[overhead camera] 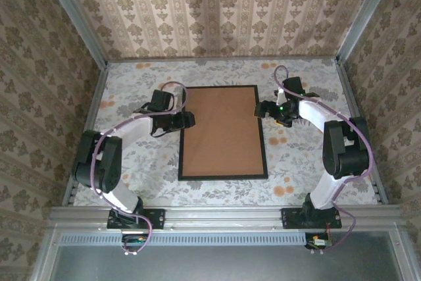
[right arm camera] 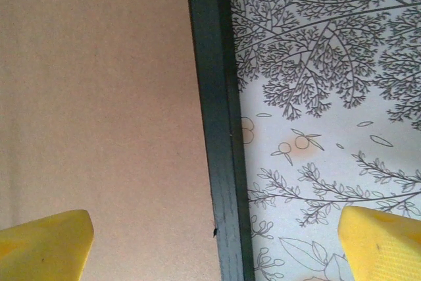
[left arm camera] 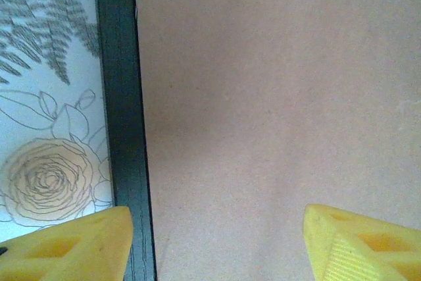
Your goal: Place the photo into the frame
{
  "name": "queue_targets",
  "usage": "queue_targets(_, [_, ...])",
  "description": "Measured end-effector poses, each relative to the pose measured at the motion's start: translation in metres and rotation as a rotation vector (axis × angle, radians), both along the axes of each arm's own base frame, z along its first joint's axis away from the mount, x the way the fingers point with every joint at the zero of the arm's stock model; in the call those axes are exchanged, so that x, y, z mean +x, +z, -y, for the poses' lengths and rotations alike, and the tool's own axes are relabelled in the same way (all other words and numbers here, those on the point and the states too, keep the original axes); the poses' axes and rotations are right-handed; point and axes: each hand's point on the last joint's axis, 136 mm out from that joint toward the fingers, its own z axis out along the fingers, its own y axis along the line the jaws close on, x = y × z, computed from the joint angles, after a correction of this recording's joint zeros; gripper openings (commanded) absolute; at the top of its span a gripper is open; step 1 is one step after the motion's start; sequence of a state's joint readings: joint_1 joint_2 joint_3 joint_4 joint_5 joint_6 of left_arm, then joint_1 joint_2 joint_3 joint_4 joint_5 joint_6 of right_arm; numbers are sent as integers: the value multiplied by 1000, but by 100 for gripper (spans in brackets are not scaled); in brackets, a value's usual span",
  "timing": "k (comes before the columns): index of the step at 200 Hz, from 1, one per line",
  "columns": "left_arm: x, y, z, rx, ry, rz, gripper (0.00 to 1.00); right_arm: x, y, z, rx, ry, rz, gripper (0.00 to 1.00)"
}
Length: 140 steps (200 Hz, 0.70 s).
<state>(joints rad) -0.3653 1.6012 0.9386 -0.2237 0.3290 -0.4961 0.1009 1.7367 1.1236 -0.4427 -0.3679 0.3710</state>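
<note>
Plainly left fingers [left arm camera: 66, 245] and right fingers [right arm camera: 46, 248] gape released, straddling the frame [right arm camera: 214, 97] edges.

Your left white tube-shaped arm [overhead camera: 138, 127] and your right white tube-shaped arm [overhead camera: 313, 111] look the same, with fat black joints, and each one stands on a flat black metal foot plate [overhead camera: 154, 217]. A thin purple cable [overhead camera: 97, 162] runs along each arm, and a tiny green light [overhead camera: 281, 105] glows on the black end of the right one. Your left gripper [overhead camera: 187, 120] has chunky yellow plastic fingers [left arm camera: 66, 245] shaped like wedges with hollow pockets and one ribbed pad [left arm camera: 342, 260], and your right gripper [overhead camera: 262, 110] has yellow wedge fingers [right arm camera: 46, 248] too.
</note>
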Motion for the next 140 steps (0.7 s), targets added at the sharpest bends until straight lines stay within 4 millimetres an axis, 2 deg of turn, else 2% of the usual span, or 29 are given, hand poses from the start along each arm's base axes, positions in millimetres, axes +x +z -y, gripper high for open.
queue_targets(40, [13, 5, -14, 22, 58, 36, 72, 10, 1, -10, -2, -15, 36, 99])
queue_targets(63, [25, 5, -23, 6, 107, 51, 73, 16, -11, -17, 9, -29, 28, 99])
queue_targets(92, [31, -9, -25, -5, 129, 25, 73, 19, -31, -24, 10, -35, -11, 99])
queue_targets(107, [30, -17, -22, -13, 128, 2, 73, 23, -28, -26, 14, -42, -2, 99])
queue_targets(140, [24, -31, -17, -44, 119, -42, 73, 31, -28, -43, 45, -17, 18, 98])
